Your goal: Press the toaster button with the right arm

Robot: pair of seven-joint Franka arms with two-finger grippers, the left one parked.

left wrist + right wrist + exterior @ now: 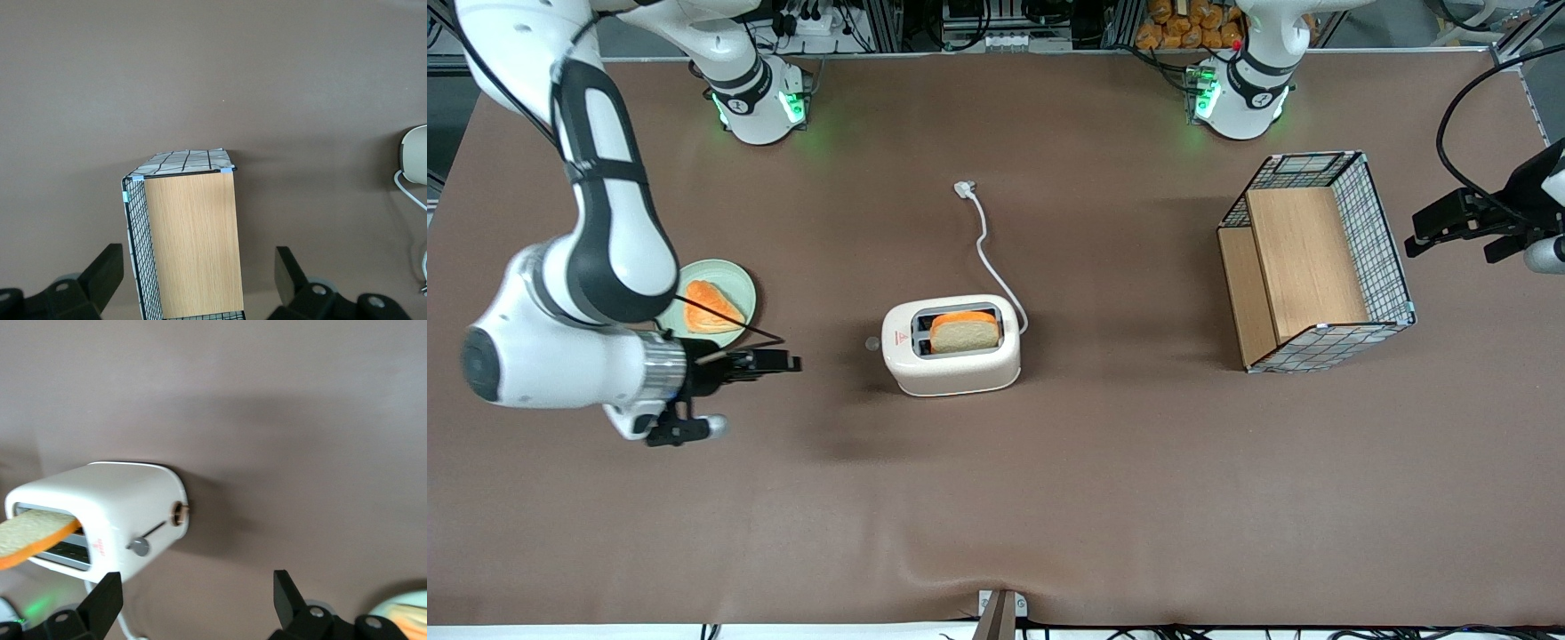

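Near the middle of the brown table (pixel 1049 498) stands the toaster (pixel 951 345), white and rounded, upright on its base. One slot holds a slice of bread (pixel 965 332) with an orange edge, standing proud of the grey rim; a red warning mark (pixel 903 339) sits on the top surface at the end toward the working arm. The toaster button (pixel 872 343) — a small grey round knob — projects from that short end wall, and in the right wrist view it shows at the low end of a thin slit, with a second, brownish round dial (pixel 180 514) on the same wall beside it. A white cord (pixel 987 240) runs from the toaster's other end, farther from the front camera, to a loose plug lying on the table.

The right arm (pixel 596 267) reaches in from its own end of the table. Its gripper (pixel 787 362) hangs well above the button, pointed mostly downward and clearly apart from it; the jaws stand released — nothing between them, as the wrist view shows.

Just beside the arm's forearm, a pale green plate (pixel 734 283) carries an orange-edged slice (pixel 711 308). Toward the parked arm's end of the table sits a wire-and-wood basket (pixel 1316 262), tipped on its side.
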